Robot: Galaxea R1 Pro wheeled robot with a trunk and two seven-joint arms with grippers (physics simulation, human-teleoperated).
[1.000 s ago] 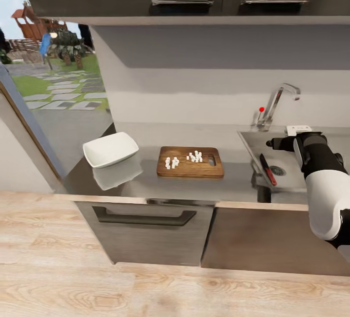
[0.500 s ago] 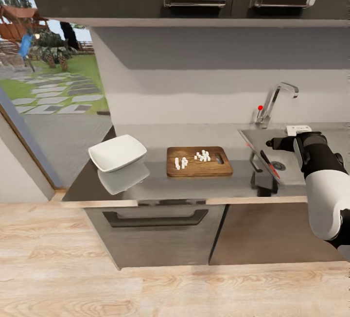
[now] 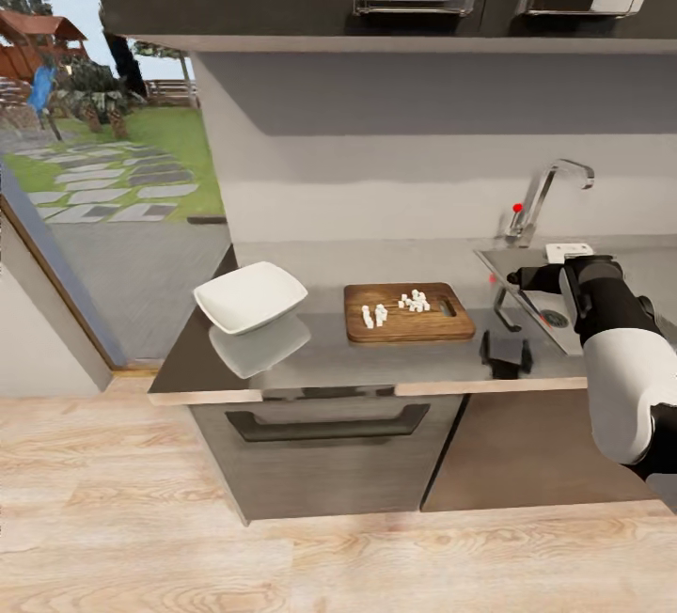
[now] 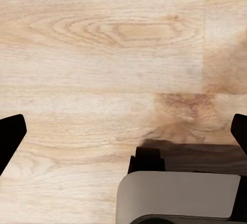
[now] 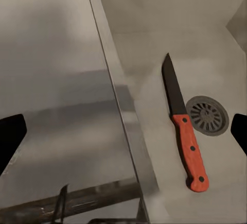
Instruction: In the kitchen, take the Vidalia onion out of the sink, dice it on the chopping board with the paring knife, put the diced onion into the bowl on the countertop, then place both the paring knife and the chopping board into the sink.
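Right wrist view: paring knife (image 5: 182, 128) lies flat on the sink (image 5: 154, 38) floor beside the drain (image 5: 207, 114), long axis along the basin, red handle at one end, dark blade at the other.

Head view: one chopping board (image 3: 409, 312) mid-worktop (image 3: 310, 354) with two clusters of onion dice (image 3: 395, 306); one bowl (image 3: 250, 296) near the worktop's left end.

Right gripper (image 5: 123, 131) jaws apart over the sink edge. Left gripper (image 4: 123, 131) jaws apart, over floor (image 4: 103, 38).

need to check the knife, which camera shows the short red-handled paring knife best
The right wrist view: the red-handled, dark-bladed paring knife lies whole on the steel sink floor beside the round drain. The left wrist view faces wood floor.
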